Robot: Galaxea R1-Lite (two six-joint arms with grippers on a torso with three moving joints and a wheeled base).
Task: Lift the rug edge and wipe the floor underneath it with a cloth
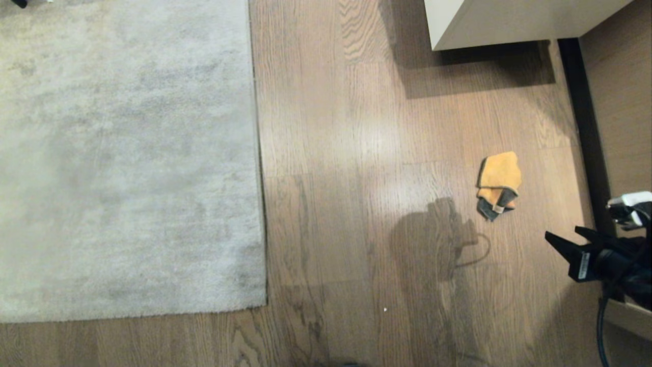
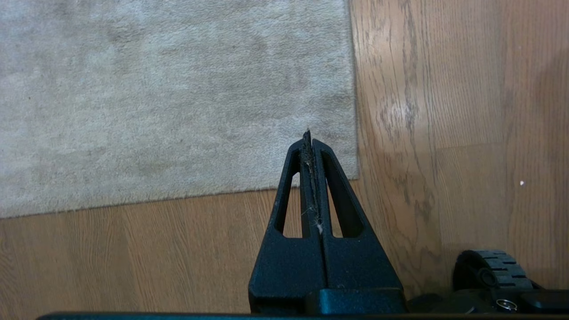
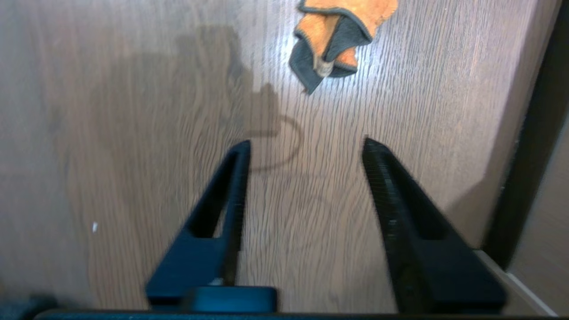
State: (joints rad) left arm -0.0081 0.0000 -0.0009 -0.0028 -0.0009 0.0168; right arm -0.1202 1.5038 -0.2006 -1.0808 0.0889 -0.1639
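Two black grippers, one spread wide over bare planks and one pressed shut beside a rug corner.

Empty, wide-parted fingers of the right gripper hang above the brown wood-grain floor, with the small orange-yellow cloth with a dark grey part lying flat just ahead of them, apart from both tips. Lint clings along the closed, empty fingers of the left gripper, which point at the rug edge of the large grey-beige short-pile rug, well apart from that cloth. A white label on the right gripper is too small to read.

Wood floor — white cabinet
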